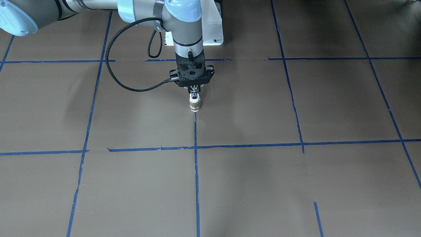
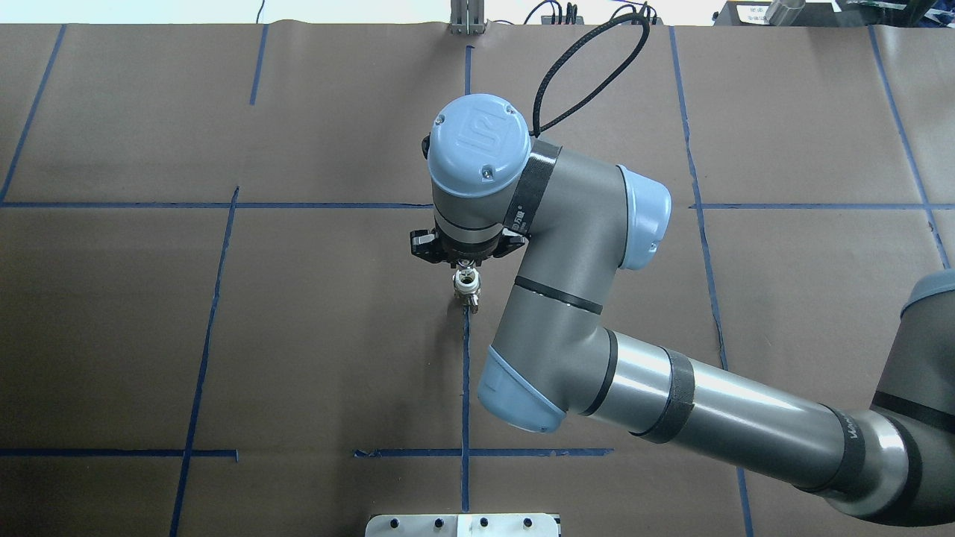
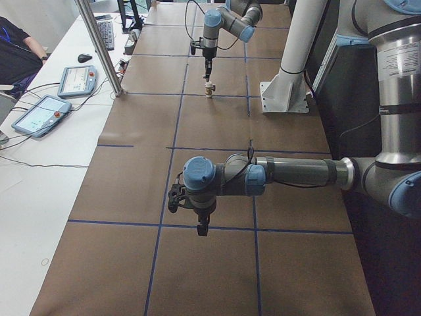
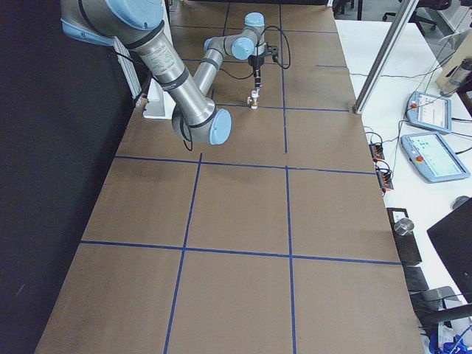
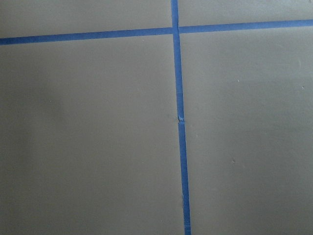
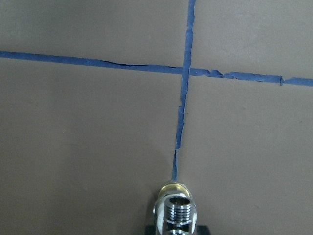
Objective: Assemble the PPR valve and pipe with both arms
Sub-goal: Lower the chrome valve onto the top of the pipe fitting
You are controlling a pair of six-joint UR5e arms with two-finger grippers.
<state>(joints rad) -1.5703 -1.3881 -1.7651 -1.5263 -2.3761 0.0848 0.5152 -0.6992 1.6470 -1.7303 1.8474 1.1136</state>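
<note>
Midway between the counter's long edges, the right claw (image 1: pixel 194 88) grips the pipe (image 1: pixel 194 96) over the upright PPR valve (image 1: pixel 194 106); their axes must align before pressing.

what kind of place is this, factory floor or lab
Most likely a robotics lab test cell: a table papered brown with a blue tape grid, teach pendants on the side bench, and an operator nearby.
</note>
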